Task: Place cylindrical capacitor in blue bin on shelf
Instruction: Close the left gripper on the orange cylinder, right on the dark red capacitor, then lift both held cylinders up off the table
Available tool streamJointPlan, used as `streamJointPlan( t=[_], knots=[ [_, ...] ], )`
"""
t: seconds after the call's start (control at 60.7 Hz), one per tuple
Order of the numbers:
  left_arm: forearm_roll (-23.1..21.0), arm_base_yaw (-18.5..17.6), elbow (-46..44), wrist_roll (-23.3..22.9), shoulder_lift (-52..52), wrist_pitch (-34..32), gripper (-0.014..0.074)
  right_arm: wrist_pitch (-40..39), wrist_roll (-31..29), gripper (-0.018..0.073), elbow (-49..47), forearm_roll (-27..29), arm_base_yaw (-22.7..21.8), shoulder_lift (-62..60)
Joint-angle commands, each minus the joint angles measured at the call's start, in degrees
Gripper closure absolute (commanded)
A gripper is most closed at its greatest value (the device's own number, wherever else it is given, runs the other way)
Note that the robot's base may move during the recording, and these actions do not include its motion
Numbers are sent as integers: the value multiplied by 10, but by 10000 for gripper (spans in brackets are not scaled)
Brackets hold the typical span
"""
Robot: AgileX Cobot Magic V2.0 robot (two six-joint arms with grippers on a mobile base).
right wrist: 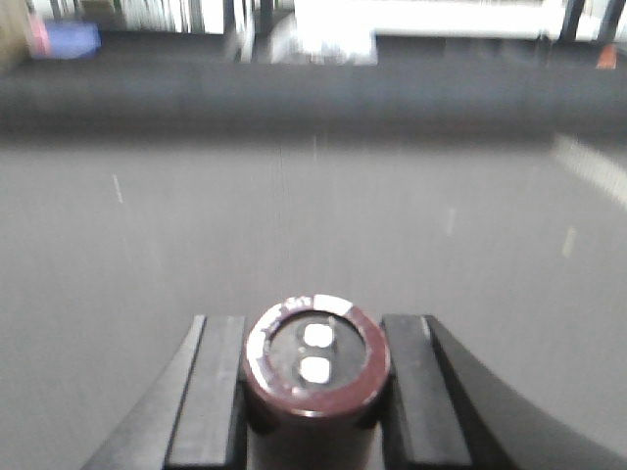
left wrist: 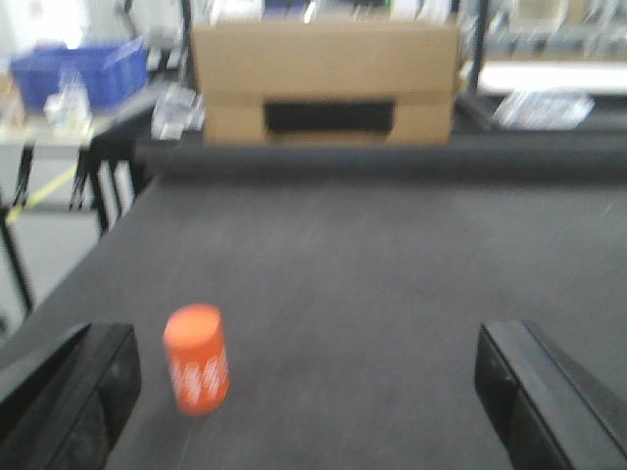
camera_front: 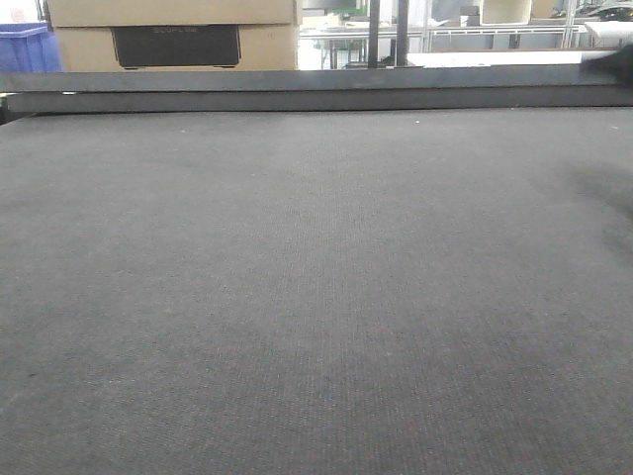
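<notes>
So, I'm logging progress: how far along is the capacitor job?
Grasp looks done: the right gripper is shut on the cylindrical capacitor. In hand: the carry, over the grey tabletop. Left: the drop into the bin, with no shelf clearly in view. The left gripper hangs open, empty.

A dark panel on the cardboard box (camera_front: pixel 175 46) bore faint lettering that seemed to read ECOFLOW. White marks on the orange can (left wrist: pixel 197 359) were too blurred to read.
</notes>
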Motion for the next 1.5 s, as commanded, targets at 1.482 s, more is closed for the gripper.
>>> streamJointPlan(
  t=[1.482],
  knots=[
    [-80, 77, -207, -3, 841, -523, -5, 242, -1, 658, 60, -27, -3, -353]
  ],
)
